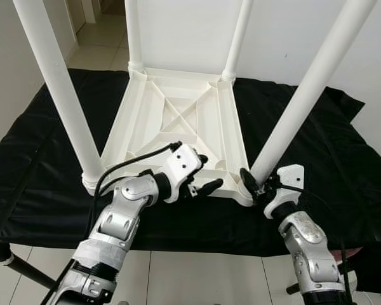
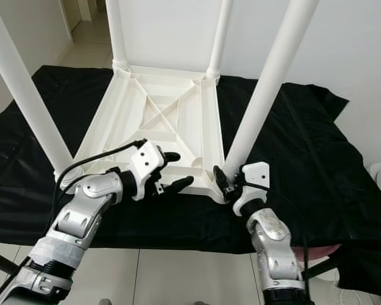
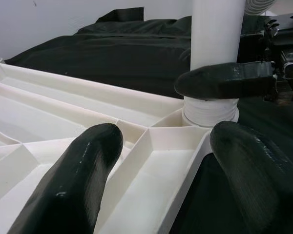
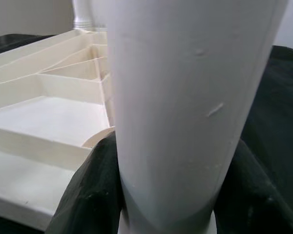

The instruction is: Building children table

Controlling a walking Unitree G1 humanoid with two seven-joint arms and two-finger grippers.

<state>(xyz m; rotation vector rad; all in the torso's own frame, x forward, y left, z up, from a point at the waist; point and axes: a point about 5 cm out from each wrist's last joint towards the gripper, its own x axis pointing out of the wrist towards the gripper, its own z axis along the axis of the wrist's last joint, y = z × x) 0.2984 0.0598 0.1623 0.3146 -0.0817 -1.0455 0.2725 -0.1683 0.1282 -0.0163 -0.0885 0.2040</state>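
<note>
On the black cloth (image 1: 317, 165), upturned white table (image 1: 178, 127), right gripper (image 1: 257, 187) clamped around near-right corner leg (image 1: 305, 95), left gripper (image 1: 203, 178) spread wide over the near edge, holding nothing.

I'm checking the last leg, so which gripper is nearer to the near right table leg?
Right. The right gripper is clamped around the base of the near right leg. The left gripper hovers open over the tabletop's near edge, beside that leg.
</note>
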